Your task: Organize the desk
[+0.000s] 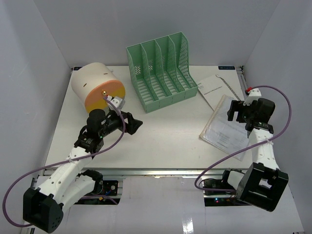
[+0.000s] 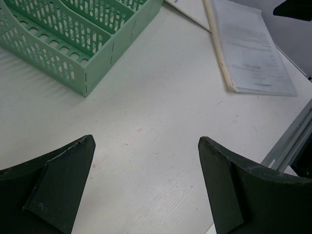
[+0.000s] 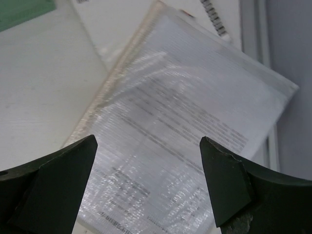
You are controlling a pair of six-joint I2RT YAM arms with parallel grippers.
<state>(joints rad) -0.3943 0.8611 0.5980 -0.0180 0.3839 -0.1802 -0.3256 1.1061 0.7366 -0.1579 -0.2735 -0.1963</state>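
Desk (image 1: pixel 165 141) status: green file rack (image 1: pixel 161 70) stands at rear centre and nothing is seen filed in its slots. Right of the rack a spiral-bound booklet (image 1: pixel 214 87) lies flat. Front-right of the rack a plastic-sleeved document (image 1: pixel 226 129) lies skewed and looks to overlap the booklet's near corner. Left of the rack a cream cylinder (image 1: pixel 95 85) is lying on its side, orange face toward the front. Left gripper (image 2: pixel 146 141) is parked front-left of the rack, close to the cylinder, jaws spread wide over bare desk with nothing between them. Right gripper (image 3: pixel 146 144) is hung over the sleeved document, front-right of the rack, jaws spread wide; the sheet is seen flat on the desk below them and is not pinched. Progress is judged early: both papers are loose and outside the rack, so no sorting is visible as done. Remaining, by estimate: the document and booklet are to be picked up and slotted into the rack, the cylinder tidied; its intended spot cannot be told.
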